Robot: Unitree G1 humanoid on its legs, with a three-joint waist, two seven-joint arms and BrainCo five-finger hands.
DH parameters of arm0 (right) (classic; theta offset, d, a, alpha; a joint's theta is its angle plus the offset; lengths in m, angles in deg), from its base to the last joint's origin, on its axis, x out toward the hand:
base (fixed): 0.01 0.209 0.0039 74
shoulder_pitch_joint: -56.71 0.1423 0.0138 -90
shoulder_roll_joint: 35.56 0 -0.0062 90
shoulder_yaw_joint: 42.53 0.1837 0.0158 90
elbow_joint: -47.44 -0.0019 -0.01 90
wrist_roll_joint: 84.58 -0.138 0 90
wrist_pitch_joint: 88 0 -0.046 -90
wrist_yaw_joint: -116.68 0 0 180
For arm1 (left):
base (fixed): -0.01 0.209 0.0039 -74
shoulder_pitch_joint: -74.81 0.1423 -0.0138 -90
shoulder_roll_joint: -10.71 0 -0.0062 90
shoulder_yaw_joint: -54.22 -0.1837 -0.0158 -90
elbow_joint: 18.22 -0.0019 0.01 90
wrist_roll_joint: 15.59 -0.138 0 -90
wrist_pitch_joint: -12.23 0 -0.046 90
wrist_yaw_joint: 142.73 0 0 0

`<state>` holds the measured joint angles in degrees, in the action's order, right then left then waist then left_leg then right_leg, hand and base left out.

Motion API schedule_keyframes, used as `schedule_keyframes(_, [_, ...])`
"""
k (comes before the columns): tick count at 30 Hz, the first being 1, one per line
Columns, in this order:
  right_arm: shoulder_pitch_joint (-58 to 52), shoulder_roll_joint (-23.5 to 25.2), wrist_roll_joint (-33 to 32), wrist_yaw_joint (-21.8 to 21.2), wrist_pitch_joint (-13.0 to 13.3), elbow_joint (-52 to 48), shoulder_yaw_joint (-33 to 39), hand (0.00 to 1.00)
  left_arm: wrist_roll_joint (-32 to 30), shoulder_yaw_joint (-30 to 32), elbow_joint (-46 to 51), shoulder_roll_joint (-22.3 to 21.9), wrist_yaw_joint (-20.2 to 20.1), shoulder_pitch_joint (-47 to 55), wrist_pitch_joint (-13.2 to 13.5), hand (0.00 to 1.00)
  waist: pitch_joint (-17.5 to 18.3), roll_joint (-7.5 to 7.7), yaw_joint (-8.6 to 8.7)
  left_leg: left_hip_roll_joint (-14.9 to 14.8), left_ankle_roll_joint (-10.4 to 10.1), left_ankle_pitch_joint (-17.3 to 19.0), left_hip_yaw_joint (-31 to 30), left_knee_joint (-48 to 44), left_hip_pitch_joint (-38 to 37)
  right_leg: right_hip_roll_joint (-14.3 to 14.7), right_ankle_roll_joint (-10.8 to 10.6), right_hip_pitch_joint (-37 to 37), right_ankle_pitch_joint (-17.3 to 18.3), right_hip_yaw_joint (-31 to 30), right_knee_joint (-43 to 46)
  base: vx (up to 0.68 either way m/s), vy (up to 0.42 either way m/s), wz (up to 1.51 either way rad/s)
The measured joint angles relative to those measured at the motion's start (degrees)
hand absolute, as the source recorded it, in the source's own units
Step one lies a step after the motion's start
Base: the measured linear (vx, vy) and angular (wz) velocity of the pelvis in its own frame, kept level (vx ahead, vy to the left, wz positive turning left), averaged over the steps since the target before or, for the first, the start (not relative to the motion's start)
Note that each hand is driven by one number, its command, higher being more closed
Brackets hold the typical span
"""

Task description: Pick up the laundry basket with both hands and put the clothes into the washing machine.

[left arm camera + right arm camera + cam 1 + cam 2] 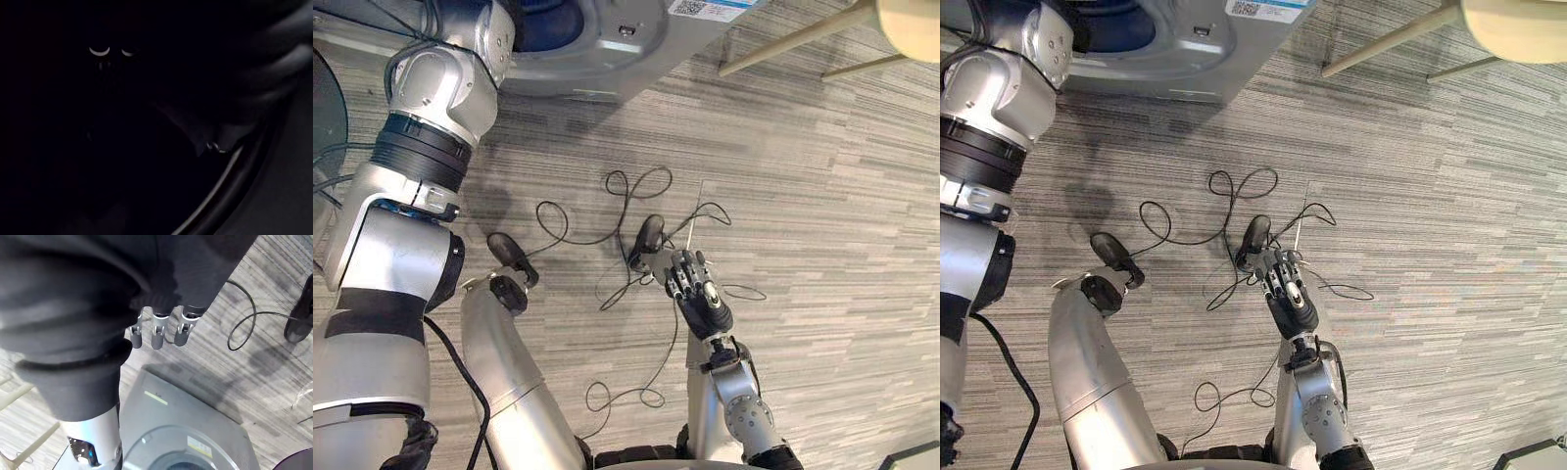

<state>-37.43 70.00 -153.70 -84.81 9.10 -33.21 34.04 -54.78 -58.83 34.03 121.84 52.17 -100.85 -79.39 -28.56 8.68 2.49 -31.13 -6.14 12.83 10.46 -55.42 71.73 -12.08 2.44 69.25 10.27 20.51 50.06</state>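
The grey washing machine (636, 49) stands at the top of the eye views, its dark drum opening (545, 20) facing me. My left arm reaches up from the left into that opening. In the left wrist view my left hand (276, 54) is a faint dark shape inside the unlit drum, and what it touches is hidden. My right hand (702, 291) hangs low over the carpet, open, with its fingers (156, 335) relaxed and nothing in them. In the right wrist view the machine (195, 426) lies past them.
Striped grey carpet (822, 215) covers the floor. A pale wooden stool (909, 22) with slanting legs stands at the far right beside the machine. The dark round machine door (323, 127) shows at the left edge. A dark flat object (915, 456) sits in the bottom right corner.
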Motion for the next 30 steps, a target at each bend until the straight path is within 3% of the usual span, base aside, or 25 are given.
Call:
schedule_keyframes(1, [0.0, 0.0, 0.0, 0.0, 0.1, 0.0, 0.0, 0.00, 3.6, 1.4, 0.0, -0.5, 0.0, -1.0, -0.4, 0.00, 0.0, 0.00, 0.09, 0.0, 0.1, -0.1, 0.2, 0.3, 0.0, 0.0, 0.0, 0.0, -0.2, 0.1, -0.4, -0.03, -0.009, -0.02])
schedule_keyframes(3, [0.0, 0.0, 0.2, 0.1, 0.1, 0.0, 0.0, 0.00, 18.9, 3.7, -0.1, -1.3, 0.3, -6.1, -0.1, 0.00, 0.0, 0.00, 0.09, 0.2, 0.3, -0.7, 0.6, 1.3, 0.1, 0.0, 0.0, 0.0, -0.9, 0.2, -1.5, 0.00, 0.000, 0.00])
schedule_keyframes(5, [0.0, 0.0, 0.6, 0.2, 0.1, -0.1, -0.1, 0.00, 29.1, 3.6, -0.7, -1.3, 1.1, -6.7, 1.1, 0.00, 0.0, 0.00, 0.07, 0.1, 0.3, -0.7, 0.8, 1.2, 0.1, 0.2, 0.0, 0.0, -1.2, 0.3, -2.2, 0.00, 0.004, -0.05])
schedule_keyframes(7, [0.1, 0.0, 1.9, 0.5, -0.1, -0.1, -0.1, 0.00, 37.7, 3.7, -0.8, -1.3, 1.9, -7.2, 1.9, 0.00, 0.0, 0.00, -0.03, 0.2, 0.4, -0.8, 1.0, 1.3, 0.1, 0.3, 0.1, 0.0, -1.4, 0.5, -2.3, 0.01, 0.004, -0.06])
schedule_keyframes(9, [0.1, 0.0, 2.2, 0.8, -0.1, 0.0, -0.1, 0.00, 38.8, 3.7, -1.3, -1.2, 2.4, -7.4, 2.0, 0.00, 0.0, 0.00, -0.06, 0.1, 0.4, -0.8, 1.2, 1.3, -0.1, 0.3, 0.1, -0.1, -1.4, 0.4, -2.3, 0.00, -0.004, -0.02])
schedule_keyframes(12, [0.6, 0.1, 2.2, 1.5, -0.1, 0.4, -0.1, 0.00, 33.6, 5.7, -4.7, 0.4, 2.4, -7.0, 1.6, 0.00, 0.0, 0.00, -0.06, -0.4, 0.4, -0.8, 1.9, 1.1, -1.1, 0.6, 0.3, -0.4, -1.5, -0.1, -2.4, -0.02, -0.019, -0.08])
schedule_keyframes(18, [1.2, 0.3, 2.2, 1.4, -0.2, 2.5, 0.1, 0.00, 6.2, 13.1, -5.7, 4.7, -4.1, 6.7, -1.1, 0.00, 0.8, -0.27, -0.21, -1.9, 0.0, -1.0, 3.0, 2.5, -4.0, 2.4, 0.4, -2.5, -2.6, -0.5, -4.4, -0.03, -0.032, -0.13])
schedule_keyframes(23, [1.2, 0.5, 2.2, 1.5, -0.4, 2.6, 0.4, 0.00, 4.5, 21.6, -7.5, 0.1, -8.8, 22.8, -2.5, 0.00, 0.8, -0.29, -0.28, -1.8, 0.1, -1.5, 3.5, 3.2, -4.3, 2.5, 0.6, -2.7, -3.4, -0.5, -5.4, -0.01, -0.008, -0.02])
schedule_keyframes(28, [1.2, 0.4, 2.2, 1.7, -0.9, 3.6, 1.8, 0.00, -1.3, 21.4, -7.1, -6.1, -11.1, 35.5, -2.5, 0.00, 0.7, -0.39, -1.09, -1.2, 0.0, -1.6, 3.9, 4.2, -7.0, 2.2, 0.6, -5.1, -3.4, -0.5, -5.9, 0.02, -0.003, 0.07])
schedule_keyframes(30, [1.2, 0.1, 2.2, 2.3, -0.8, 4.7, 2.4, 0.00, -1.9, 24.4, -5.6, -10.6, -10.9, 41.0, -2.2, 0.00, 0.7, -0.58, -1.23, -0.4, -0.1, -2.1, 4.0, 5.5, -8.8, 1.9, 0.5, -6.8, -3.4, -0.4, -6.7, 0.00, 0.009, 0.14])
